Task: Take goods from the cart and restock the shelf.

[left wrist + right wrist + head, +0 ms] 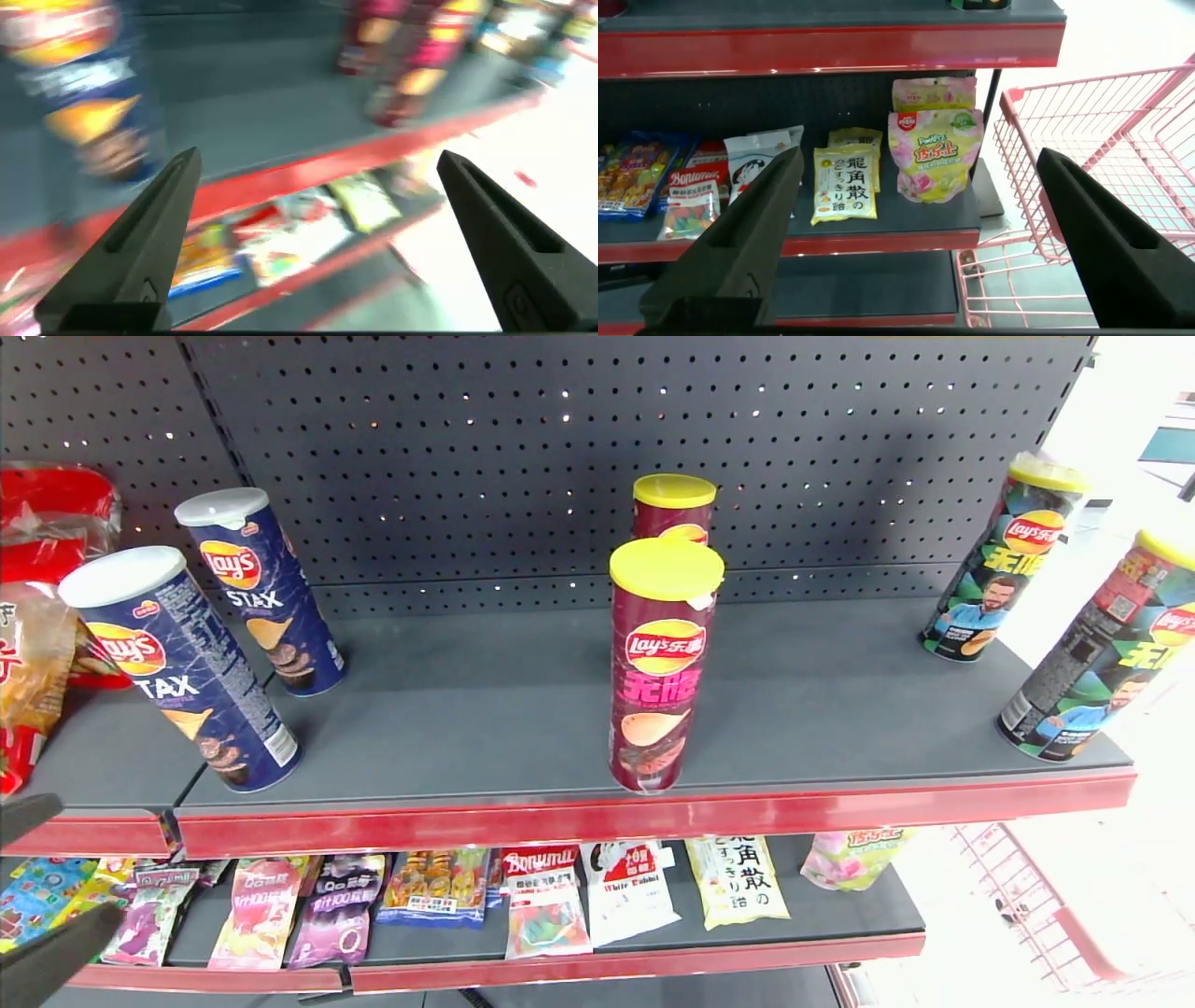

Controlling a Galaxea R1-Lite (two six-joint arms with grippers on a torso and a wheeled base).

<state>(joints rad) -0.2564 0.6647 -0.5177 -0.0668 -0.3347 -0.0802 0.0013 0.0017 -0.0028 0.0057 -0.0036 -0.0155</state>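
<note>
We see both claws spread wide with nothing between their fingers. The left gripper [320, 157] hangs before the left end of the dark grey upper shelf [467, 728] with its red front edge, near two blue crisp tubes with white lids [182, 667]. A maroon crisp tube with a yellow lid [665, 672] stands upright at the front edge mid-shelf. A second maroon tube [674, 509] stands behind it, nearer the pegboard back. Two green-and-black tubes with yellow lids [1004, 560] stand at the right end. The right gripper [920, 154] faces the lower shelf [878, 245] of flat snack packets [844, 185], and the pink wire cart [1102, 187] stands beside that shelf's right end.
</note>
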